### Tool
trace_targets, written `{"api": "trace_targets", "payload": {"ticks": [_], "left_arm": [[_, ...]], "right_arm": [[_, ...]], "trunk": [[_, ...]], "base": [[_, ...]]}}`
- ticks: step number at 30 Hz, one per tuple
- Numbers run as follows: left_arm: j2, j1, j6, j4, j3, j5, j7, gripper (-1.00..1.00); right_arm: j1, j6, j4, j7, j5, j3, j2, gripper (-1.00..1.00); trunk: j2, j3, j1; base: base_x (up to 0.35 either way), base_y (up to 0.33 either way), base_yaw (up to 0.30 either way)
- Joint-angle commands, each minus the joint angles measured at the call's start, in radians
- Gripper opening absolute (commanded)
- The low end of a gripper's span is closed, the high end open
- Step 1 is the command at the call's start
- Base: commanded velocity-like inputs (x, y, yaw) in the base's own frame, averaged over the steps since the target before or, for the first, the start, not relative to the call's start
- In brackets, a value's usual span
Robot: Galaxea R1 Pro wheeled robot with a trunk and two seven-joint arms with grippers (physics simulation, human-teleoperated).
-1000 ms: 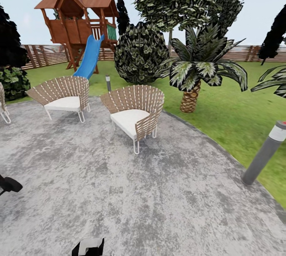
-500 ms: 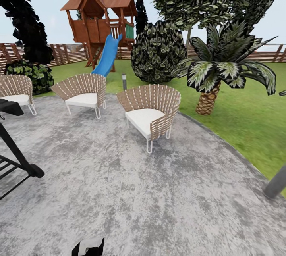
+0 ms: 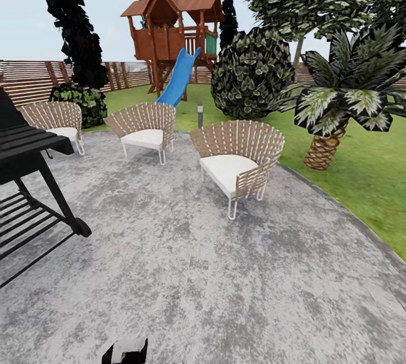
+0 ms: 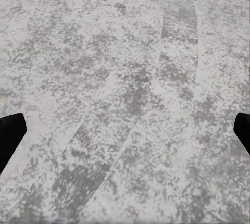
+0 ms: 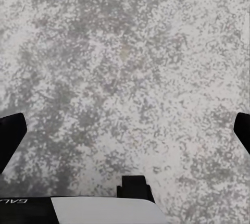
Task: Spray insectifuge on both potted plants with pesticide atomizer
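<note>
Grey mottled paving of the round patio (image 3: 225,285) fills the foreground of my head view. Three woven wicker chairs with white cushions sit on it: the nearest (image 3: 239,161) straight ahead, a second (image 3: 144,130) behind it to the left, a third (image 3: 53,121) at the far left. A black grill cart (image 3: 28,183) stands on the patio at the left edge, close to my path. Beyond the chairs a short bollard light (image 3: 199,115) stands at the lawn's (image 3: 361,166) edge, with a wooden playhouse (image 3: 172,36) and its blue slide (image 3: 177,76) behind. A palm (image 3: 344,104) with a scaly trunk and a round dark bush (image 3: 251,73) rise on the right; the brown slatted fence (image 3: 34,79) runs along the back.

Left gripper (image 4: 125,130) and right gripper (image 5: 125,130) both hang over bare paving, fingertips wide apart at the frame edges, nothing between them.

I cannot locate the pesticide atomizer or the potted plants from here.
</note>
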Motion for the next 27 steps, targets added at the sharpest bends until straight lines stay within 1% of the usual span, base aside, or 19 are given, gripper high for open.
{"api": "trace_targets", "payload": {"ticks": [1,27], "left_arm": [[0.0,-0.001,-0.003,0.001,0.0,0.006,-0.001,1.0],[0.0,-0.001,-0.003,0.001,0.0,0.006,-0.001,1.0]], "right_arm": [[0.0,-0.003,0.0,-0.001,0.0,-0.001,0.0,1.0],[0.0,-0.003,0.0,-0.001,-0.003,-0.001,0.0,1.0]], "trunk": [[0.0,-0.001,0.0],[0.0,-0.007,0.0]], "base": [[0.0,0.0,0.272],[0.0,0.0,0.285]]}}
